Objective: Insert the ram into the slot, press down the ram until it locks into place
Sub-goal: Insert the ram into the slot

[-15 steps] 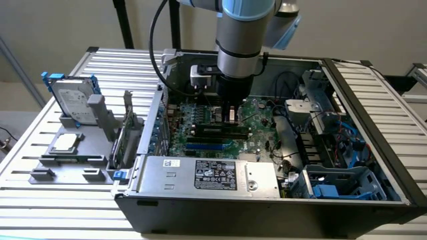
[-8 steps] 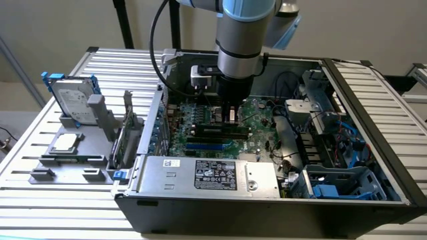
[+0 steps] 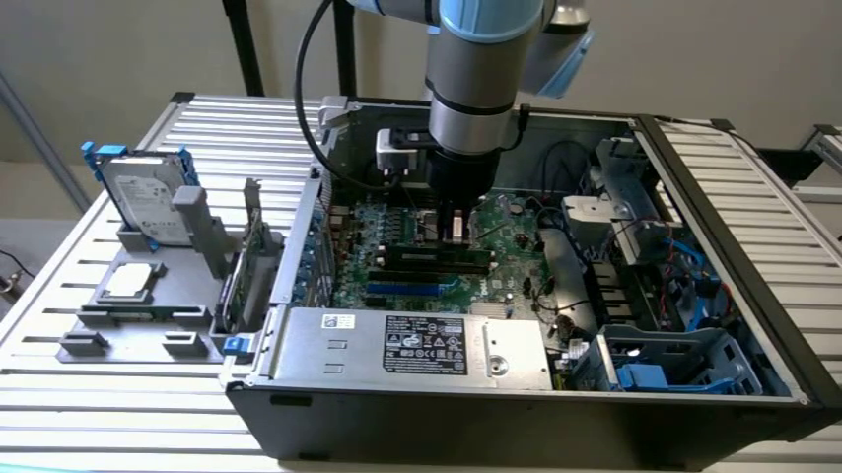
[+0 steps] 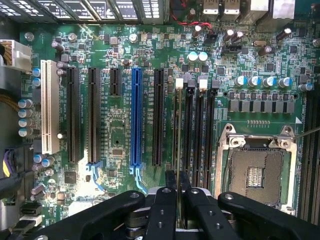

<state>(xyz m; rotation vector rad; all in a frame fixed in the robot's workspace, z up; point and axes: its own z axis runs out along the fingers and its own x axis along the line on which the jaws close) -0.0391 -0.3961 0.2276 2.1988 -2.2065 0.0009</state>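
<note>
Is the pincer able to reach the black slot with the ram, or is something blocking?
Probably yes. The pincer holds the ram over the slot, and nothing seems to lie between them.

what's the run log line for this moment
gripper: shut on ram | ram: edge-on, lined up along slot | locked: cannot tell

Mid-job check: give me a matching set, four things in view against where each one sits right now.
Things:
1. ram
2. blue slot
3. hard drive
4. CPU socket

Places:
a. upright, outside the case
b. between black slots on the board
c. edge-on in the pincer
d. beside the memory slots

Pairs: 1-c, 2-b, 3-a, 4-d
</note>
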